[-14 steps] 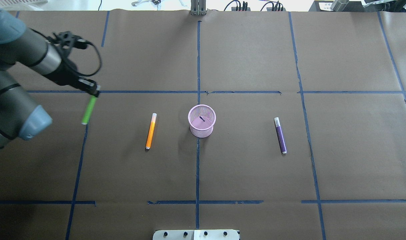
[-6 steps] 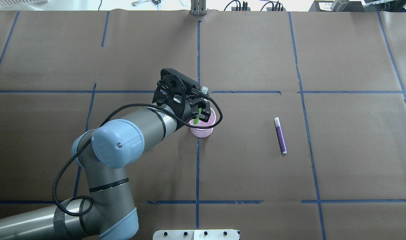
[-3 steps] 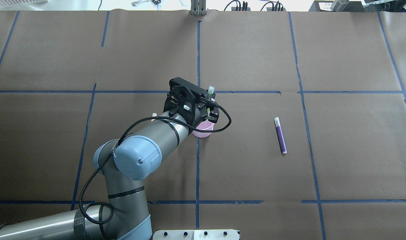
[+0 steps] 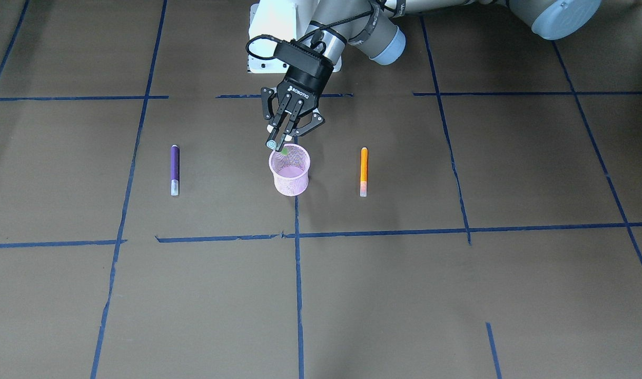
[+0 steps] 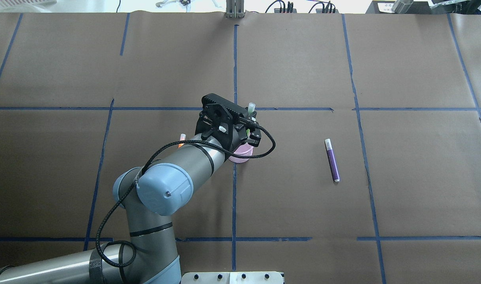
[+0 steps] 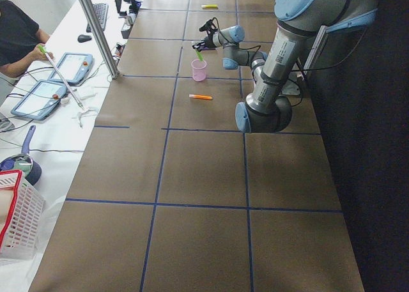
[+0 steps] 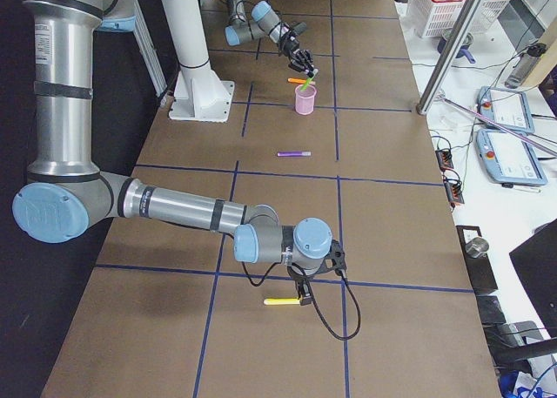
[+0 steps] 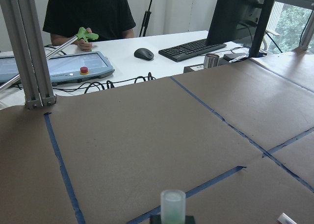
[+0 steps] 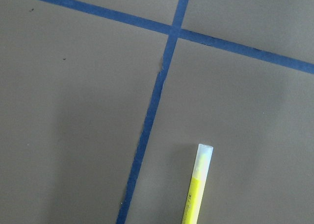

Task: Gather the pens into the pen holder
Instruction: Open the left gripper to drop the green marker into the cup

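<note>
My left gripper [image 4: 279,143] is shut on the bright green pen [image 4: 284,151] and holds it tilted, lower end at the rim of the pink mesh pen holder [image 4: 290,173]. The pen's pale cap [image 5: 250,106] sticks up past the gripper and shows in the left wrist view [image 8: 172,204]. The orange pen [image 4: 364,169] lies on the table on the robot's left of the holder. The purple pen [image 4: 175,168] lies on its right. My right gripper [image 7: 301,297] hangs over the table far from the holder; I cannot tell whether it is open or shut.
A yellow pen [image 9: 198,189] lies on the brown paper under the right wrist, next to blue tape lines. In the overhead view my left arm [image 5: 177,165] covers most of the orange pen and part of the holder [image 5: 243,152]. An operator [image 8: 91,11] sits beyond the far edge.
My left arm carried the green pen from the table's far left to above the pink holder. In the last half second it has barely moved.
</note>
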Available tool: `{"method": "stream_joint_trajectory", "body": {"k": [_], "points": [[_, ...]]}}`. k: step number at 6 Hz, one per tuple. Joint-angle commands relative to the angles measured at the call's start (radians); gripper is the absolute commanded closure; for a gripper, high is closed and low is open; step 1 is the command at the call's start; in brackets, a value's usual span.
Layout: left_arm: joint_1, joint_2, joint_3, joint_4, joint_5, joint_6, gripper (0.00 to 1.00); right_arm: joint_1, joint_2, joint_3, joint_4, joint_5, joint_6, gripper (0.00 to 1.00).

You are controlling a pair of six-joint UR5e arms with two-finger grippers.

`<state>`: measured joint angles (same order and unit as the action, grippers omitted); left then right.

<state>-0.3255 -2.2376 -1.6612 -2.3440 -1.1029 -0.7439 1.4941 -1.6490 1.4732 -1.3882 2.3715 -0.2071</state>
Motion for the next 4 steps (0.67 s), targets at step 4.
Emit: {"method": "stream_joint_trajectory", "body": {"k": [4], "points": [[-0.003,0.01,-0.006,0.014,0.005,0.012,0.0,0.0,0.0,-0.001,0.0,0.0,0.0,0.0]]}}
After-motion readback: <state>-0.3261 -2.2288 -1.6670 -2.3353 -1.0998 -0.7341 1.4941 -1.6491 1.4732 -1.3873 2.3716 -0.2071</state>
